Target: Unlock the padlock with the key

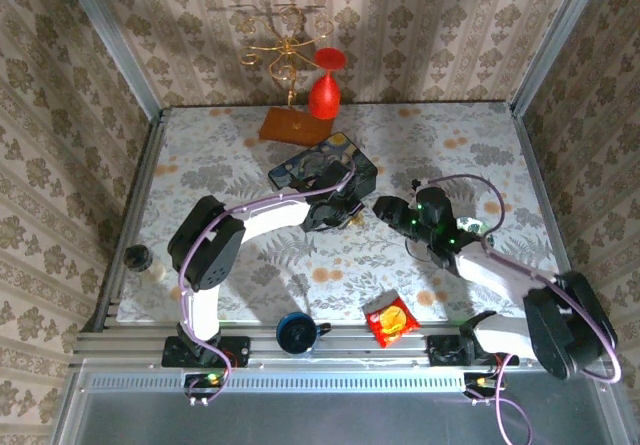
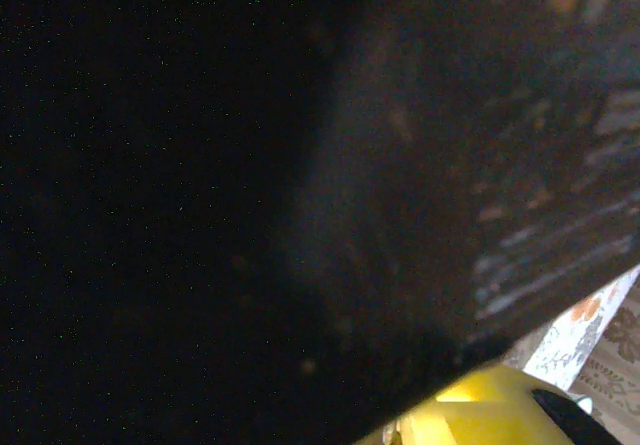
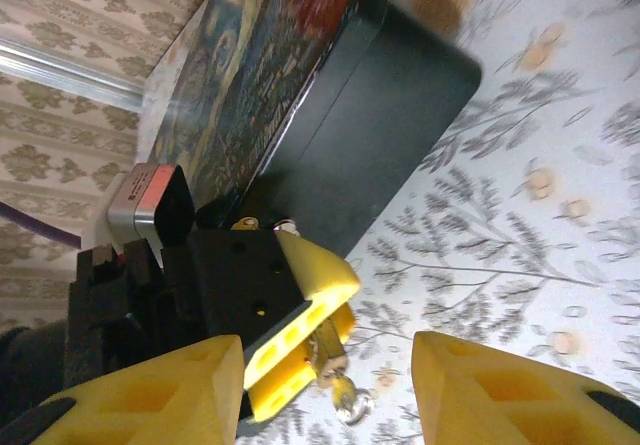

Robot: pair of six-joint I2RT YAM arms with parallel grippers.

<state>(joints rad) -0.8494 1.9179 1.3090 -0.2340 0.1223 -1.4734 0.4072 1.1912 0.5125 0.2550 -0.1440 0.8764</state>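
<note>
My left end effector (image 3: 318, 317) is clamped on the padlock (image 3: 328, 357) at the front of the box (image 3: 400, 95). My right end effector (image 1: 392, 208) is spread and empty, just beside it. The silver piece (image 3: 350, 403) beneath is probably the key; next I grip and turn it.

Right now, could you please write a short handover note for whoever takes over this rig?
Left gripper: shut on a small metal piece with a ring, at the front of the dark-blue box. I cannot tell whether it is the key or the padlock.
Right gripper: open, empty, facing that spot from close by.
Box: on the table, lid down.
Done: a grip at the box front; no unlocking is visible.
Left: seat the key in the padlock, turn it, free the shackle.
</note>
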